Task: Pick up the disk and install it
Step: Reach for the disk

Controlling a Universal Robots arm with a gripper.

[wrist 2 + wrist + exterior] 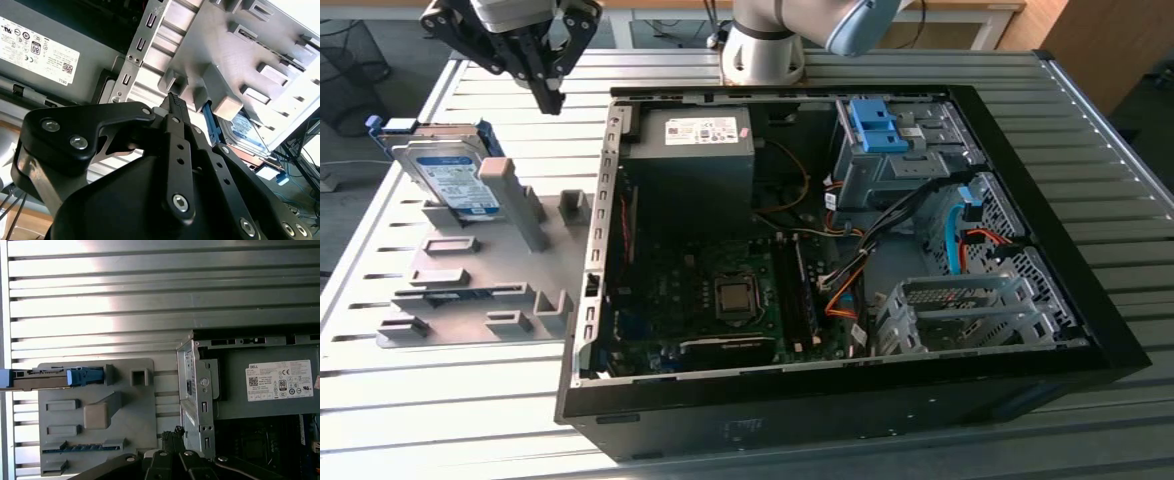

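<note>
The disk (pixel 447 178), a silver drive with a white-and-blue label in a blue caddy, stands tilted on its edge at the far end of a grey fixture plate (pixel 480 295), on the exterior view's left. The first wrist view has the disk (pixel 50 378) edge-on, and the second wrist view catches part of the disk (pixel 246 131) behind a grey post. My gripper (pixel 551 98) hangs in the air above the table, between the disk and the open computer case, touching neither. Its black fingers (pixel 175 107) meet at the tips with nothing between them.
The open computer case (pixel 854 250) lies on the slatted metal table (pixel 1067 80). Inside it are a power supply (pixel 700 135), a drive bay with a blue bracket (pixel 878 125) and a perforated metal cage (pixel 961 312). The fixture plate carries several grey blocks.
</note>
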